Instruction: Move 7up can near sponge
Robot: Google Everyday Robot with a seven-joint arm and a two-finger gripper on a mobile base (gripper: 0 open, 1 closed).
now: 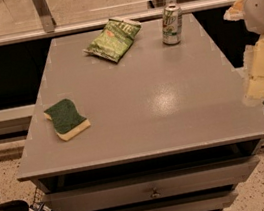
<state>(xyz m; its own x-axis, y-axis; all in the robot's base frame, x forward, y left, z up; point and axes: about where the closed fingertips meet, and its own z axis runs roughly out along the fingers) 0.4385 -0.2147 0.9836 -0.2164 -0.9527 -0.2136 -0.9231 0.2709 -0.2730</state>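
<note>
The 7up can stands upright near the far right corner of the grey table. It has a silver top and a white and green label. The sponge, dark green over a pale yellow base, lies flat near the table's left edge, far from the can. My gripper hangs at the right side of the view, just off the table's right edge and below the white arm. It is well apart from the can and holds nothing that I can see.
A green snack bag lies at the far middle of the table, left of the can. A rail and glass panel run behind the table. Drawers face the front below the top.
</note>
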